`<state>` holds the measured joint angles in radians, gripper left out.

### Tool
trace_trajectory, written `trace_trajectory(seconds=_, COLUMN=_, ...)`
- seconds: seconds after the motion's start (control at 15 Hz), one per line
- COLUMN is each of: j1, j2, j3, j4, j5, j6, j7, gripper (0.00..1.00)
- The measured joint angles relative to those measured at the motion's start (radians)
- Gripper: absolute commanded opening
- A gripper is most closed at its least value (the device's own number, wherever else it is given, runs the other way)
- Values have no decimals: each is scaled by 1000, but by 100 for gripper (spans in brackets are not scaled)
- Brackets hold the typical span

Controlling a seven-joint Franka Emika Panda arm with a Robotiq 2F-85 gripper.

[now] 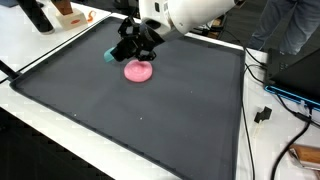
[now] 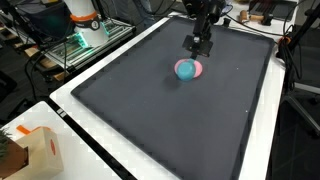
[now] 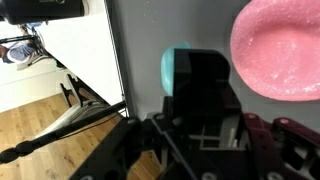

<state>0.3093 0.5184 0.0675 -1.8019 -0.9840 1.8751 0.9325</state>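
A cardboard box [image 2: 38, 150] sits nearest the camera in an exterior view, at 7 o'clock of the frame on the white tabletop [image 2: 70, 100]. Beyond it a dark mat [image 2: 170, 120] covers most of the tabletop, its far half carrying the things in hand.

On that far half lies a pink dish [image 2: 197, 68], shallow and round. A small teal object [image 2: 183, 69] shows in front of its middle and overlaps it in this view. In the opposite exterior view the teal object [image 1: 110, 56] sits at 10 o'clock of the pink dish [image 1: 138, 71] with a gap between them, right at the tips of the end effector [image 1: 122, 52]. It hangs above the mat [image 1: 150, 120].

The end effector [image 2: 196, 46] stands at 12 o'clock of the pair, hanging from the arm above the mat.

In the wrist view the end effector [image 3: 205, 90] fills the lower half. One black finger [image 3: 205, 75] covers most of the teal object [image 3: 176, 68], which peeks out at its 10 o'clock. The pink dish [image 3: 280, 50] lies at 2 o'clock, apart from the finger. Only this one finger shows clearly, but the end effector is clenched on the teal object.

Farthest off, cables [image 1: 265, 112] lie past the mat's edge at 9 o'clock.
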Motion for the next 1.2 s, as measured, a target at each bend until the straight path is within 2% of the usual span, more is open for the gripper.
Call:
trace_trajectory(seconds=0.67, j1=-46, j2=-13, j3=3, j4=30, j5=31, j6=11, j7=-129, gripper=25)
trace_trajectory(seconds=1.2, j1=-107, j2=-92, j3=7, j4=32, j5=197, j6=97, j7=-367, gripper=25)
